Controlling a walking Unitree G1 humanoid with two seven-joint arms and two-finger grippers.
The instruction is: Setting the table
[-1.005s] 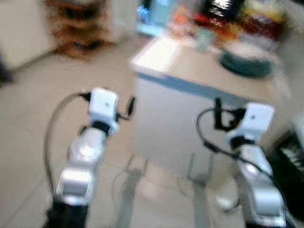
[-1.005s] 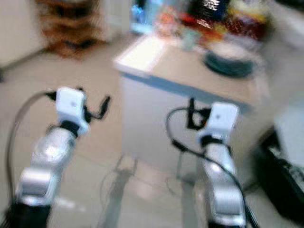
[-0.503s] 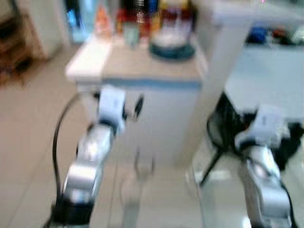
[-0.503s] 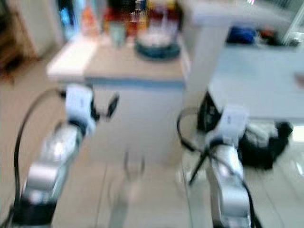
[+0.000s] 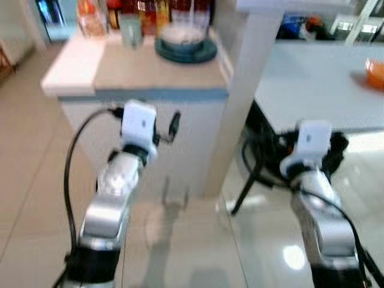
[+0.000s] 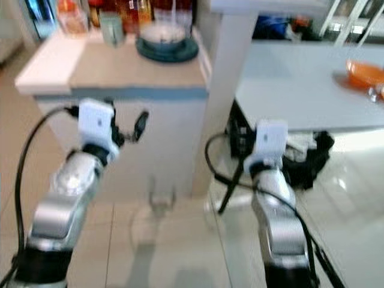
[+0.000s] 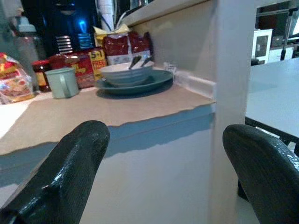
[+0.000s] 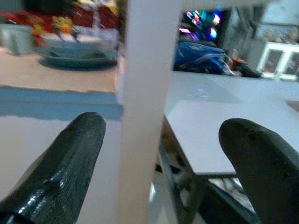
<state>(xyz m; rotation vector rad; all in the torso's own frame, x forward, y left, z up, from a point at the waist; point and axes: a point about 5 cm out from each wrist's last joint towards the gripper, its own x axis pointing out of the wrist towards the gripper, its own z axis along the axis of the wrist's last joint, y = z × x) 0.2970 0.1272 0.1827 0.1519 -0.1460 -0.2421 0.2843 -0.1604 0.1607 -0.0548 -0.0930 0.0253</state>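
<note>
A dark teal plate (image 5: 186,50) with a white bowl (image 5: 182,36) holding utensils sits on the beige counter (image 5: 159,76), and a pale green mug (image 5: 130,30) stands beside it. Both arms are raised in front of me, short of the counter. In the left wrist view my left gripper (image 7: 163,135) is open and empty, looking at the plate (image 7: 135,85) and the mug (image 7: 60,82) at counter height. My right gripper (image 8: 161,126) is open and empty too, facing a white pillar (image 8: 147,93). An orange bowl (image 6: 365,73) rests on the grey table (image 5: 312,84) at the right.
Jars and food packets (image 7: 100,51) line the back of the counter. The white pillar (image 5: 249,78) stands between counter and table. A black bag (image 6: 306,153) and dark table legs lie under the table. The tiled floor (image 5: 192,240) is glossy.
The camera has swung to the right: the counter now sits left of centre and the grey table with the orange bowl has come into view. Both arms stay raised as before.
</note>
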